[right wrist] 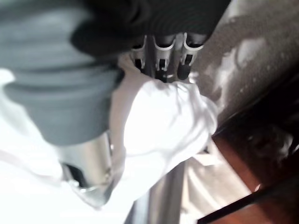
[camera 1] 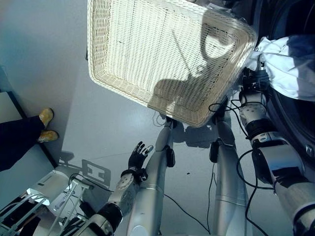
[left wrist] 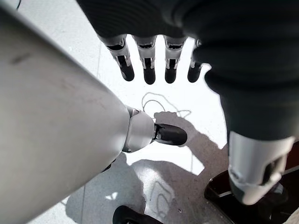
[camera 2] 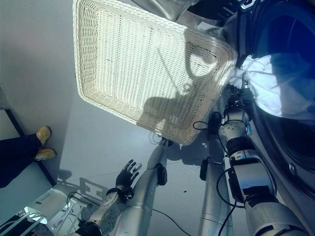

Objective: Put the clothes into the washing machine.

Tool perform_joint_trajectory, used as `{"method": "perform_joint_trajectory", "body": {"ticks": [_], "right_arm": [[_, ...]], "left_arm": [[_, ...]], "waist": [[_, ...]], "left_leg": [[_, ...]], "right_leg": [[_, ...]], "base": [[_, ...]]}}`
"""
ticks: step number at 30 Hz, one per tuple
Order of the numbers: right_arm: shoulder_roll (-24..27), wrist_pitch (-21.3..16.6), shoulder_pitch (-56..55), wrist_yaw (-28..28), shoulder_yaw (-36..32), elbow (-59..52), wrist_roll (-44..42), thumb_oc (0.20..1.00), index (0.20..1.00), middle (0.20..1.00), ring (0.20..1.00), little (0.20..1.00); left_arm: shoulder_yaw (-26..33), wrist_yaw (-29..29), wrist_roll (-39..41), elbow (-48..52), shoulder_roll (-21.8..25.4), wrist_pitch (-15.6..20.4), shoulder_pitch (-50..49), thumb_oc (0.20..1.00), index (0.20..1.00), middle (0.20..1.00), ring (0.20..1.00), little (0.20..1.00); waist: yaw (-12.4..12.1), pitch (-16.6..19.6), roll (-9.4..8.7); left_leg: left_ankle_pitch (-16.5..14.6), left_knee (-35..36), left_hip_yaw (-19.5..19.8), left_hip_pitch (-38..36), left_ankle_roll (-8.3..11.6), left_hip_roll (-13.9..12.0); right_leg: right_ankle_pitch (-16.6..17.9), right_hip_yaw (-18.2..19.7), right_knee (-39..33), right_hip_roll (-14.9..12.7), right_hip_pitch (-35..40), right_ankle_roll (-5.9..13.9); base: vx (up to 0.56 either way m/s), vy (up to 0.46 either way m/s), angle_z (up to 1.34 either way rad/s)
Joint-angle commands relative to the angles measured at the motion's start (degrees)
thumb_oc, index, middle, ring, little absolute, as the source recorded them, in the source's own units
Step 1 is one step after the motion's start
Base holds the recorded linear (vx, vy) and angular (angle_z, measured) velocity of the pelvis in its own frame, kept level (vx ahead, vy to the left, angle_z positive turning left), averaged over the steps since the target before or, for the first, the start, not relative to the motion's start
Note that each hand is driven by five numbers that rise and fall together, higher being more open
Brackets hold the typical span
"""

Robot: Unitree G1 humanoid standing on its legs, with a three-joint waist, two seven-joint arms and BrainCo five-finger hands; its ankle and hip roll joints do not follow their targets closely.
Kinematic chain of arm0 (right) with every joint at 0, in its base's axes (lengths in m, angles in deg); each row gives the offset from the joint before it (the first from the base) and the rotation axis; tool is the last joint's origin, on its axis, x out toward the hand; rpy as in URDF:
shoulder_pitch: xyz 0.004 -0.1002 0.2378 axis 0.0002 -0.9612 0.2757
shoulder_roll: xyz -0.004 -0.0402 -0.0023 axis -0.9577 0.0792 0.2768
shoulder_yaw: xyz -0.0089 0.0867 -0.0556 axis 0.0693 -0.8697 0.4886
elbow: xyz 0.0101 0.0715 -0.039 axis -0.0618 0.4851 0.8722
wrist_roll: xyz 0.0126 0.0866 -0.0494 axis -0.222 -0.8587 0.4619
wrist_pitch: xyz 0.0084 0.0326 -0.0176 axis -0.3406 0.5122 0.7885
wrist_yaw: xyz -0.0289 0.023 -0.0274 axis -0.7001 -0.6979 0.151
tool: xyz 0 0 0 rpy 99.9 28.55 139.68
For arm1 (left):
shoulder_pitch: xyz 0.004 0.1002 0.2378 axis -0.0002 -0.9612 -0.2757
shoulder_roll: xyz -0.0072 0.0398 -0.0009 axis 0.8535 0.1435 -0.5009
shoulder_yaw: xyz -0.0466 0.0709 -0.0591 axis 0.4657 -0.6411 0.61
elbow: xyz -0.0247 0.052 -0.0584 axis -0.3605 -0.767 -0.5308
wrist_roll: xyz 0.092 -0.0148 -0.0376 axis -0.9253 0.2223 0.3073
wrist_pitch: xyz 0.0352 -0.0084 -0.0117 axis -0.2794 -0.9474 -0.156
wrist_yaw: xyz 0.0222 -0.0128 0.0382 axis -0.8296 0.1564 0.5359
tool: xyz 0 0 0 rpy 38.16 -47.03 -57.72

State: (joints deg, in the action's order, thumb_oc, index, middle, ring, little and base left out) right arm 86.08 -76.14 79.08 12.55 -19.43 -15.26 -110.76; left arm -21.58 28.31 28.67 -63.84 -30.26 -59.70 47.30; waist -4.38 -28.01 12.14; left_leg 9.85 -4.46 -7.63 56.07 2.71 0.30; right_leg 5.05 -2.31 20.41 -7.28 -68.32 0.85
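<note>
Left hand (camera 1: 139, 155) is hanging open at lower centre; right hand (camera 1: 255, 77) is gripping the white cloth (camera 1: 288, 66), feeding it rightward into the washer (camera 2: 275, 142) beside the basket (camera 1: 147, 54).

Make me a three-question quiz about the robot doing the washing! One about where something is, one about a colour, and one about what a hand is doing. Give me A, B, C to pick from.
1. Where is the white cloth?
A. In the basket
B. At the washing machine's opening
C. On the floor by the shoes

2. What colour are the person's shoes?
A. Yellow
B. Red
C. Green

3. What is the right hand doing?
A. Hanging open with nothing in it
B. Pressing flat on the basket
C. Holding the white cloth

Answers:
1. B: the cloth bunches at the rim of the washing machine, and the wicker basket has nothing in it.
2. A: both shoes look yellow against the grey floor.
3. C: the right wrist view shows its fingers curled into the cloth, while the left hand hangs open low down.
</note>
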Motion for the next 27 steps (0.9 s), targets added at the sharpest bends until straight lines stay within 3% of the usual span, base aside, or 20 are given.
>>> {"method": "perform_joint_trajectory", "body": {"ticks": [1,3,9,11,18,19,21,24,27], "right_arm": [[7.62,-6.82,2.75,-2.07,0.49,-4.02,-5.98,0.200,0.200,0.200,0.200,0.200],[8.74,-13.35,2.98,-2.11,-0.82,-6.72,-4.49,0.200,0.200,0.200,0.200,0.200],[10.34,-19.28,0.25,0.88,-1.96,-13.60,4.05,0.200,0.200,0.200,0.200,0.200],[11.66,-23.07,-1.11,7.10,-2.74,-17.58,9.99,0.200,0.200,0.200,0.200,0.200],[16.26,-26.75,-6.39,18.92,-6.25,-26.55,21.31,0.200,0.200,0.200,0.200,0.200],[18.37,-27.79,-7.68,25.31,-7.45,-29.69,27.59,0.200,0.200,0.200,0.200,0.200],[20.92,-27.96,-8.23,31.35,-8.22,-30.91,33.04,0.200,0.200,0.200,0.200,0.200],[25.39,-29.43,-7.98,34.97,-9.20,-29.36,34.02,0.200,0.200,0.200,0.200,0.200],[28.75,-31.27,-9.62,35.08,-11.10,-27.65,31.93,0.200,0.200,0.200,0.200,0.200]], "left_arm": [[-2.75,0.72,1.68,3.95,0.18,0.67,-3.17,1.000,1.000,1.000,1.000,1.000],[-2.73,0.75,1.76,5.42,1.18,0.69,-4.36,1.000,1.000,1.000,1.000,1.000],[-1.31,-0.06,1.39,7.03,2.68,-0.18,-5.90,1.000,1.000,1.000,1.000,1.000],[-0.35,-0.93,1.25,7.05,3.20,-0.13,-6.60,1.000,1.000,1.000,1.000,1.000],[2.44,-2.57,1.10,7.16,5.12,-0.80,-8.39,1.000,1.000,1.000,1.000,1.000],[3.96,-2.85,0.89,7.00,5.84,-1.83,-8.66,1.000,1.000,1.000,1.000,1.000],[4.92,-3.02,0.89,6.64,6.44,-2.48,-8.85,1.000,1.000,1.000,1.000,1.000],[5.96,-3.57,1.20,5.97,7.39,-3.41,-9.06,1.000,1.000,1.000,1.000,1.000],[6.75,-4.06,1.79,5.83,8.30,-4.45,-9.29,1.000,1.000,1.000,1.000,1.000]], "waist": [[1.13,-1.79,10.79],[1.07,-1.79,10.72],[1.83,-1.79,9.62],[2.54,-1.79,8.84],[4.50,-1.79,6.43],[5.49,-1.79,5.15],[6.19,-1.79,3.99],[6.87,-1.79,2.75],[7.56,-1.79,1.90]], "left_leg": [[-1.10,-2.50,-0.50,1.91,1.42,2.14],[-1.21,-2.33,-0.27,1.21,1.30,2.24],[-1.38,-2.16,-0.29,-0.18,1.09,2.28],[-1.48,-2.02,-0.39,-1.09,0.96,2.30],[-1.84,-1.69,-0.97,-4.04,0.66,2.22],[-2.17,-1.58,-1.29,-5.48,0.55,2.19],[-2.41,-1.29,-1.67,-6.83,0.49,2.06],[-2.74,-1.22,-1.90,-8.35,0.59,1.89],[-3.05,-1.38,-1.98,-9.16,0.67,1.75]], "right_leg": [[-5.23,-1.48,1.17,4.26,1.21,2.06],[-5.26,-1.56,1.03,4.30,1.85,2.01],[-4.92,-1.51,0.26,4.65,3.56,1.93],[-4.69,-1.26,-0.24,5.00,4.69,1.93],[-3.42,-0.83,-2.35,5.25,8.24,2.42],[-2.66,-0.73,-3.54,5.39,9.86,2.73],[-1.96,-0.68,-4.64,5.58,11.38,3.01],[-1.44,-0.85,-5.68,5.52,13.30,3.36],[-1.18,-0.82,-6.06,5.59,14.21,3.48]], "base": [[0.00,0.000,0.00],[0.00,0.000,0.00],[0.00,0.000,0.00],[-0.04,0.010,-0.01],[-0.01,0.009,-0.01],[-0.02,0.031,-0.03],[-0.01,0.027,-0.10],[0.01,0.010,-0.15],[0.04,0.009,-0.11]]}}
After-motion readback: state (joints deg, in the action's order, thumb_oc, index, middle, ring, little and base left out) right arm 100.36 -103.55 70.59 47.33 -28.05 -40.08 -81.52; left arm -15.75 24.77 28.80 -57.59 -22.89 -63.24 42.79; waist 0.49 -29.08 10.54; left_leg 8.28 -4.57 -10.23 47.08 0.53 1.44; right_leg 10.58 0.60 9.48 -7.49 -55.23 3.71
